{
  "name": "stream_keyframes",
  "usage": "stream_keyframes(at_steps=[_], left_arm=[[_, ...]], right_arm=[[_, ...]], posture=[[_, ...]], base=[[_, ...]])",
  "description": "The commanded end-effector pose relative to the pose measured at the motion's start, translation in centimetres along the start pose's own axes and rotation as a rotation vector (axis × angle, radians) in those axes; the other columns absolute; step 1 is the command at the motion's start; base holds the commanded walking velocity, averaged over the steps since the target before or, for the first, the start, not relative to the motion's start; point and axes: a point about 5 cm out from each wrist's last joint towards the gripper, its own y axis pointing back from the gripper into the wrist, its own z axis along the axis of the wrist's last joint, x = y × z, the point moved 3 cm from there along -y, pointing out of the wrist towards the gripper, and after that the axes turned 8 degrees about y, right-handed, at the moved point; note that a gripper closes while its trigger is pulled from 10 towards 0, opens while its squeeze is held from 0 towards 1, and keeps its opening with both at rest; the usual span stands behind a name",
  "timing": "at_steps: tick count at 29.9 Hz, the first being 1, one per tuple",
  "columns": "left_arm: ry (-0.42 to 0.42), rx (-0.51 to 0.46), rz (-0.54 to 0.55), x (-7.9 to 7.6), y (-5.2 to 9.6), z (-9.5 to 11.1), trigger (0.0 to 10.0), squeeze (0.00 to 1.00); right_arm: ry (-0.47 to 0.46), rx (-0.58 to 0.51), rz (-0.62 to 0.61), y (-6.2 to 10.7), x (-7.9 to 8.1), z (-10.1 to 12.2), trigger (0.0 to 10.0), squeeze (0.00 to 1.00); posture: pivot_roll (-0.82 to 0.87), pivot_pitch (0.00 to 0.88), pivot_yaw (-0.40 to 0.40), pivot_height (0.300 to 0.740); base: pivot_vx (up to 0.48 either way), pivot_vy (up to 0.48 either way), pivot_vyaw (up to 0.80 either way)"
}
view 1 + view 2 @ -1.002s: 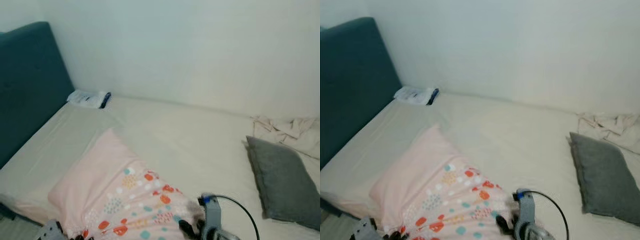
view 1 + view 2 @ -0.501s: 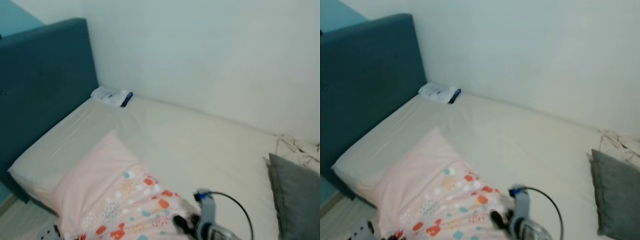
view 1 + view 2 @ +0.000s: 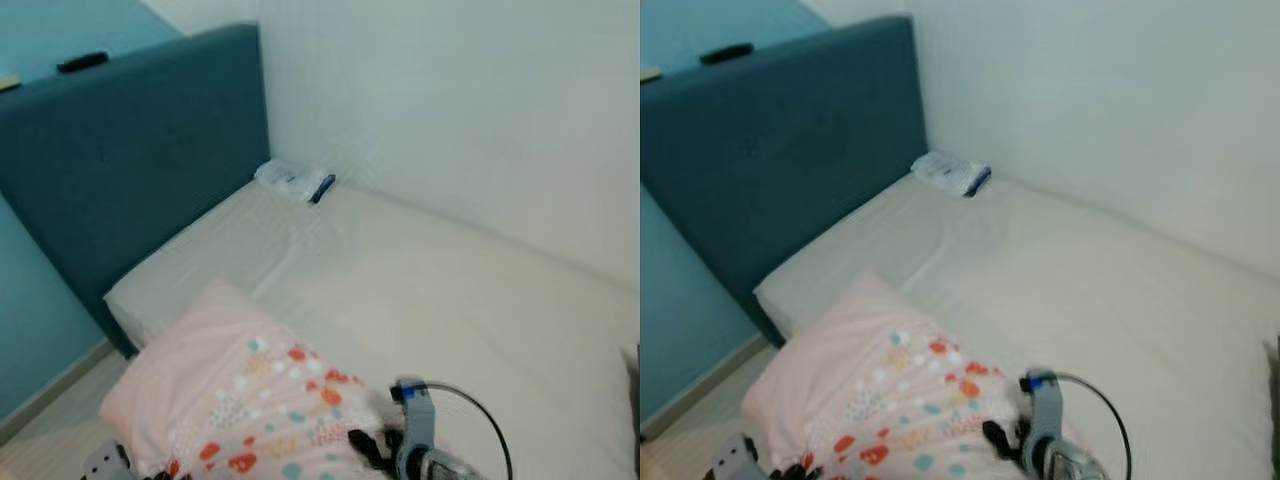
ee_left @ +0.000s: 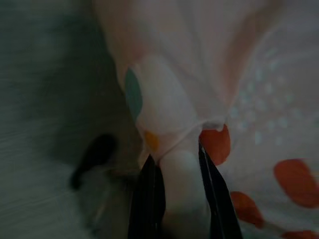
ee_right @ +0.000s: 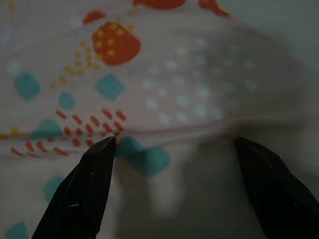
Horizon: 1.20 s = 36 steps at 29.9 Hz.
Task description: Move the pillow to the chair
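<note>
While gripped at a gathered fold of fabric between the narrow-set fingers of the left gripper (image 4: 179, 199), pink pillow (image 3: 240, 400) with red and teal dots, held low in front, over the near edge of the bed (image 3: 470, 300). Right gripper (image 5: 179, 184) spread wide, fingertips pressed against the pillow's patterned face. Teal headboard (image 3: 130, 170) off to the left; small white packet (image 3: 295, 182) in the far corner by the wall.
</note>
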Motion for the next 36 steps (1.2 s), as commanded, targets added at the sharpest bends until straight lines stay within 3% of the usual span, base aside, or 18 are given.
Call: stream_keyframes(at_steps=[1,2,3,4,6,10,12,15,16,18,22,24,27,36], left_arm=[[0.004,-0.084,-0.047,-1.2,-0.4,2.2,10.0,0.00],[0.010,-0.110,-0.080,-2.1,-0.6,2.9,10.0,0.00],[0.010,-0.110,-0.080,-2.1,-0.6,2.9,10.0,0.00],[0.023,-0.168,-0.150,-4.3,-0.9,4.7,10.0,0.00],[0.023,-0.168,-0.150,-4.3,-0.9,4.7,10.0,0.00],[0.065,-0.372,-0.414,-12.0,-0.6,11.0,10.0,0.00],[0.074,-0.391,-0.438,-12.7,-0.4,11.6,10.0,0.00],[0.097,-0.461,-0.551,-15.6,0.5,13.6,10.0,0.00],[0.103,-0.505,-0.625,-17.4,1.4,14.7,10.0,0.00],[0.118,-0.554,-0.700,-19.2,2.4,15.9,10.0,0.00],[0.114,-0.622,-0.769,-20.8,3.9,17.3,10.0,0.00],[0.139,-0.648,-0.795,-21.1,4.5,18.0,10.0,0.00],[0.112,-0.663,-0.785,-20.9,4.7,18.1,10.0,0.00],[-0.003,-0.690,-0.761,-20.0,5.9,15.7,10.0,0.00]], right_arm=[[-0.013,-0.019,0.031,-0.4,0.8,0.4,10.0,0.00],[-0.010,-0.023,0.036,-0.4,1.0,0.6,10.0,0.00],[-0.010,-0.023,0.036,-0.4,1.0,0.6,10.0,0.00],[-0.007,-0.033,0.045,-0.6,1.2,0.9,10.0,0.00],[-0.007,-0.033,0.045,-0.6,1.2,0.9,10.0,0.00],[-0.004,-0.073,0.072,-1.0,1.9,2.3,10.0,0.00],[-0.005,-0.077,0.074,-1.0,2.0,2.4,10.0,0.00],[-0.003,-0.088,0.085,-1.1,2.1,2.7,10.0,0.00],[-0.003,-0.095,0.091,-1.1,2.3,2.9,10.0,0.00],[-0.003,-0.102,0.100,-1.2,2.4,3.2,10.0,0.00],[-0.005,-0.117,0.129,-1.3,3.0,3.6,10.0,0.00],[-0.008,-0.126,0.160,-1.5,3.5,3.9,10.0,0.00],[-0.014,-0.124,0.201,-1.5,4.1,3.8,10.0,0.00],[-0.007,-0.096,0.259,-1.4,4.7,2.7,10.0,0.00]], posture=[[-0.06,0.066,-0.037,0.740],[-0.06,0.066,-0.037,0.740],[-0.06,0.066,-0.037,0.740],[-0.06,0.068,-0.037,0.740],[-0.06,0.068,-0.037,0.740],[-0.06,0.067,-0.037,0.740],[-0.06,0.067,-0.037,0.740],[-0.06,0.066,-0.034,0.740],[-0.06,0.067,-0.036,0.740],[-0.06,0.067,-0.036,0.740],[-0.05,0.067,-0.037,0.740],[-0.05,0.068,-0.037,0.740],[-0.05,0.069,-0.037,0.740],[-0.05,0.077,-0.036,0.740]], base=[[0.000,0.000,0.74],[0.000,0.000,0.74],[0.000,0.000,0.74],[0.000,0.000,0.74],[0.000,0.000,0.74],[0.000,0.000,0.73],[0.000,0.000,0.73],[0.000,0.000,0.73],[0.000,0.000,0.73],[0.000,0.000,0.73],[0.000,0.000,0.73],[0.000,0.000,0.73],[0.000,0.000,0.73],[0.000,0.000,0.73]])
